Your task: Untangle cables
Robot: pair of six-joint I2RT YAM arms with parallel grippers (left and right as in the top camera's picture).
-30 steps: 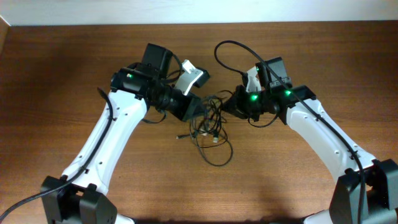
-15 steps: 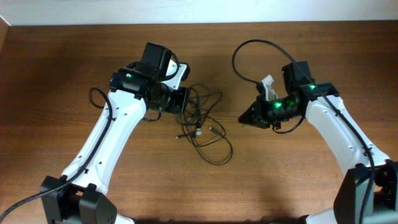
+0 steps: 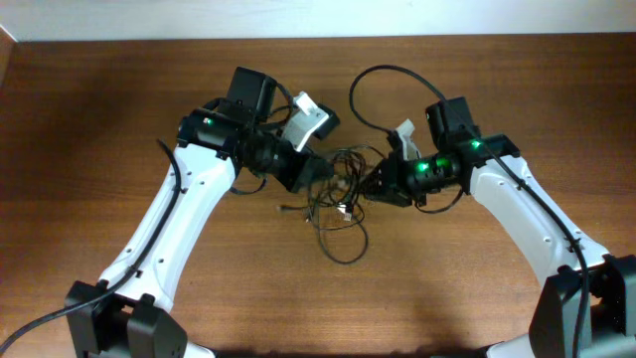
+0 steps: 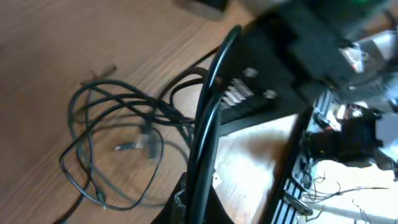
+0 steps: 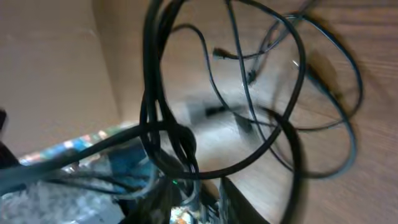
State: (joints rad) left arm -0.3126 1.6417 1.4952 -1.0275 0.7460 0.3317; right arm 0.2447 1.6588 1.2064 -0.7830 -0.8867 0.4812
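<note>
The cables [image 3: 338, 204] are thin black cords hanging in a loose tangle over the middle of the wooden table, with one loop trailing toward the front. My left gripper [image 3: 316, 171] sits at the tangle's left edge, shut on a black cord that runs up from its jaws [image 4: 199, 199] in the left wrist view. That view also shows the other loops [image 4: 112, 124] hanging above the wood. My right gripper [image 3: 373, 189] is at the tangle's right edge. In the blurred right wrist view its fingers [image 5: 199, 193] stand slightly apart, with strands of the cables [image 5: 249, 93] running between them.
The right arm's own thick black cable [image 3: 373, 80] arcs over the table behind the tangle. The right arm's body [image 4: 298, 56] fills the upper right of the left wrist view. The bare wooden table [image 3: 99, 99] reaches a pale wall at the back.
Half a second ago the arms were apart, the left one drawing cords leftward. Both grippers have since moved back in to the tangle, and the right jaws have parted.
</note>
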